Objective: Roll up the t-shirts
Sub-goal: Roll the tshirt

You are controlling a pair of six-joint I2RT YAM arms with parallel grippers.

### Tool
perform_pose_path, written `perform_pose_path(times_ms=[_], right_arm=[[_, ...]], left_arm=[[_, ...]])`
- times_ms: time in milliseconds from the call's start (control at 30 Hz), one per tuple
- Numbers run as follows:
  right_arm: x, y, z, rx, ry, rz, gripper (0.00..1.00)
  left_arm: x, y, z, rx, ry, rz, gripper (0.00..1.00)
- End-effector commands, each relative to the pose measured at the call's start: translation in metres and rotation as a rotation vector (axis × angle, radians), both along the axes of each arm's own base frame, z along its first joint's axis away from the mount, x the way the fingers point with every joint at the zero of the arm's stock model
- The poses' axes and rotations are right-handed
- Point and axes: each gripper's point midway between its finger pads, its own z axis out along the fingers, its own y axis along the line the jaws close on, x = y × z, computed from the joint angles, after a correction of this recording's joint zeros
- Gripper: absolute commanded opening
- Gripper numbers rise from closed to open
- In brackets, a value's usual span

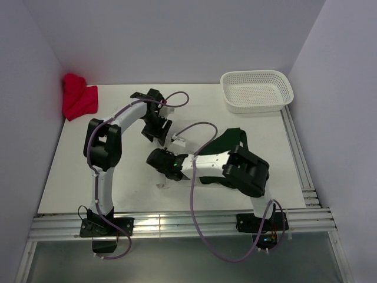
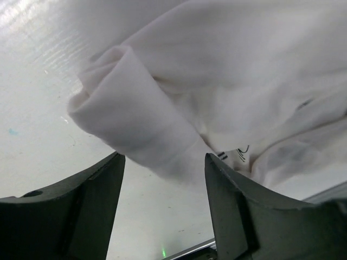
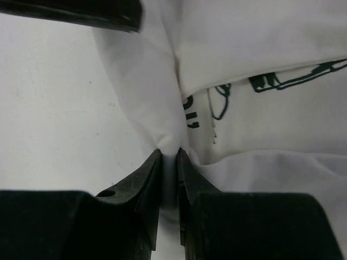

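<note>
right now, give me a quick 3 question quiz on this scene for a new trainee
1. True or false: the right hand is pinched shut on a fold of the off-white t-shirt.
2. The fingers of the left hand are: A) standing apart; B) shut on the shirt; C) out of view.
3. In the top view, what colour is the crumpled cloth in the far left corner?

Key: 1 true; 2 A; 3 red.
</note>
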Motion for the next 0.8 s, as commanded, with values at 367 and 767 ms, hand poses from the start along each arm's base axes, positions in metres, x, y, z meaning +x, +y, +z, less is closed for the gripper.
perform_pose_path(times_ms=[367,767], right_arm=[[0.003,0.007,-0.009,0.815,0.126,-0.019,0.1],[0.001,0.011,-0.019,0.887,0.153,-0.026,0.09]], left_arm=[[-0.006,0.007,0.023,-0.409,0.115,0.016,0.69],[0.001,0.0,-0.019,-0.449,0.161,0.147,0.31]])
